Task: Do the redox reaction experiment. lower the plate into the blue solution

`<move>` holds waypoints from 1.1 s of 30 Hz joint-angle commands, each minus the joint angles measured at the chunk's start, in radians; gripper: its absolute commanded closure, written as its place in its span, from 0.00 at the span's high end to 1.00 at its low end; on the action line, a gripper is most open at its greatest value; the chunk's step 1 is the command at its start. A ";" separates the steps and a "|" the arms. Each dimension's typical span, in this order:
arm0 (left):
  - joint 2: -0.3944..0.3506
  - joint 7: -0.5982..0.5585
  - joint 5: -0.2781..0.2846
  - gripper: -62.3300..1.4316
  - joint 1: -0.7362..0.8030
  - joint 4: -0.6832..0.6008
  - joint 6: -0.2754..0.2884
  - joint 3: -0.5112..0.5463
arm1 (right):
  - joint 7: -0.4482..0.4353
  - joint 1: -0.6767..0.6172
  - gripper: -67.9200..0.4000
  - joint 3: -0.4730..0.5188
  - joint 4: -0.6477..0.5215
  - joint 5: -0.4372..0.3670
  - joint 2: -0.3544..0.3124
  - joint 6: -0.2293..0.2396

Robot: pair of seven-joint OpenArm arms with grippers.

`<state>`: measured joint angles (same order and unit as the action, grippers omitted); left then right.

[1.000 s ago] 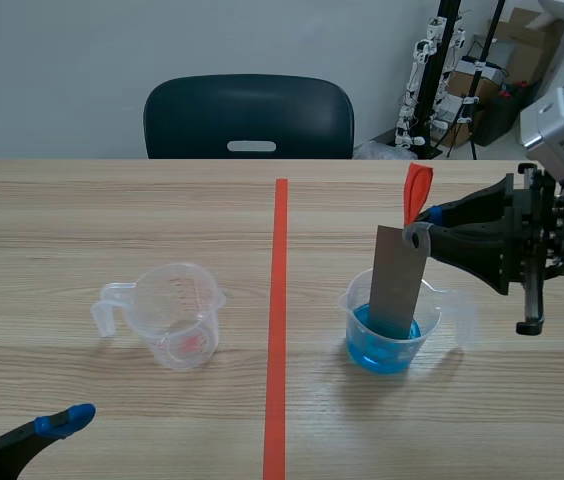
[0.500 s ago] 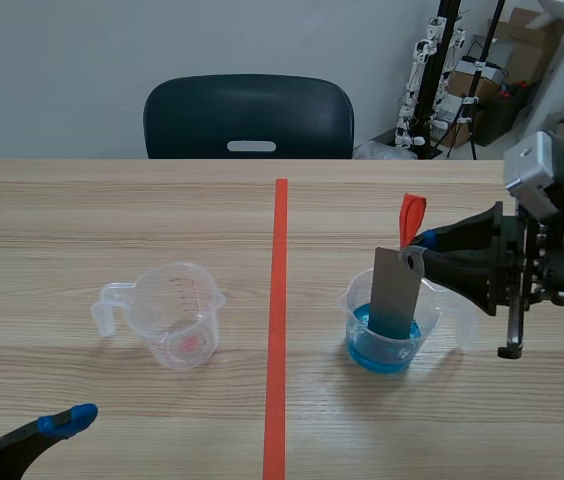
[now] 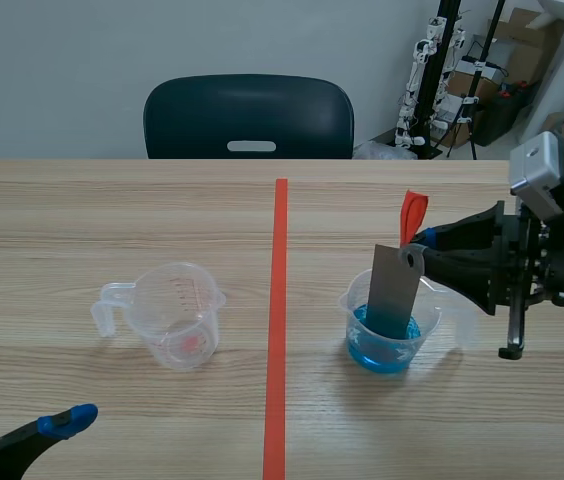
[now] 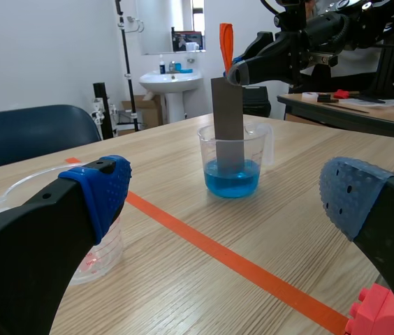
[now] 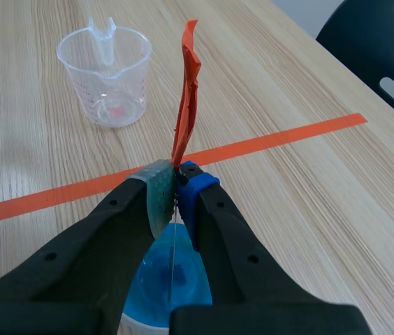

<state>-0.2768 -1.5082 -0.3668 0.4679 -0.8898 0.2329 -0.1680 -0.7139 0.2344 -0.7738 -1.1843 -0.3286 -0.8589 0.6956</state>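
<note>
A grey metal plate (image 3: 394, 290) with an orange-red ribbon loop (image 3: 413, 218) at its top stands tilted in a clear beaker of blue solution (image 3: 389, 330), right of the tape line. Its lower end dips into the liquid. My right gripper (image 3: 424, 240) is shut on the plate's top corner, by the ribbon. From the right wrist, the ribbon (image 5: 186, 98) rises from between the closed fingers (image 5: 177, 183), with the beaker (image 5: 168, 283) below. The left wrist view shows the plate (image 4: 228, 122) in the beaker (image 4: 232, 164) ahead. My left gripper (image 4: 225, 192) is open, low at the near left (image 3: 62, 422).
An empty clear measuring cup (image 3: 169, 313) with a handle stands left of the tape line (image 3: 278, 300). A dark chair (image 3: 249, 116) sits behind the table's far edge. Equipment stands and boxes are at the back right.
My right gripper has come down a little, and the plate has sunk deeper into the blue solution. The left arm has not moved.
</note>
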 commanded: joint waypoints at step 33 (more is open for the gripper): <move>-0.001 -0.046 0.006 0.92 0.000 -0.007 -0.002 -0.002 | -0.027 0.014 0.01 0.009 -0.013 0.011 -0.011 0.000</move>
<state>-0.2768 -1.5082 -0.3668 0.4679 -0.8898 0.2329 -0.1680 -0.7250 0.2344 -0.7738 -1.1847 -0.3023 -0.8589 0.6956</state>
